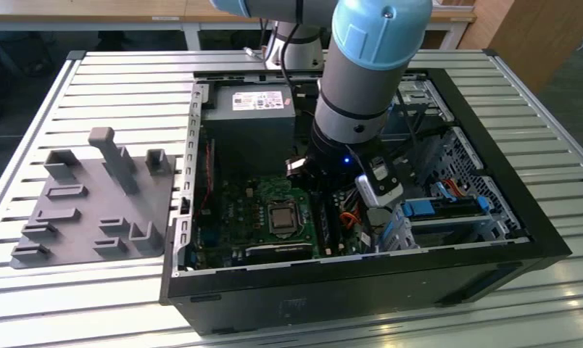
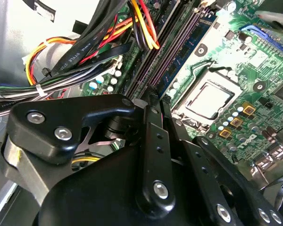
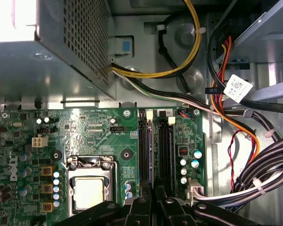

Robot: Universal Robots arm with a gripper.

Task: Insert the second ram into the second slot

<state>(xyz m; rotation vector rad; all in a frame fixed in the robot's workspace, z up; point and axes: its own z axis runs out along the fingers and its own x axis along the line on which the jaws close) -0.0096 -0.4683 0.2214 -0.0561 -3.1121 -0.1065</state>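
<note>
In the exterior view we see the grey and pale-blue robot arm (image 1: 369, 80) reaching down into the open black metal computer case (image 1: 369, 301), just right of the frame's centre. In both wrist views the black gripper (image 3: 153, 197) (image 2: 153, 94) has its fingers drawn almost together, pinching one end of the thin, flat dark-blue ram strip (image 3: 151, 155). The ram strip stands on edge among the long black memory slots (image 3: 164, 150), near the square silver processor socket (image 3: 90, 190) on the green motherboard (image 3: 94, 132). We cannot tell whether it is fully seated.
</note>
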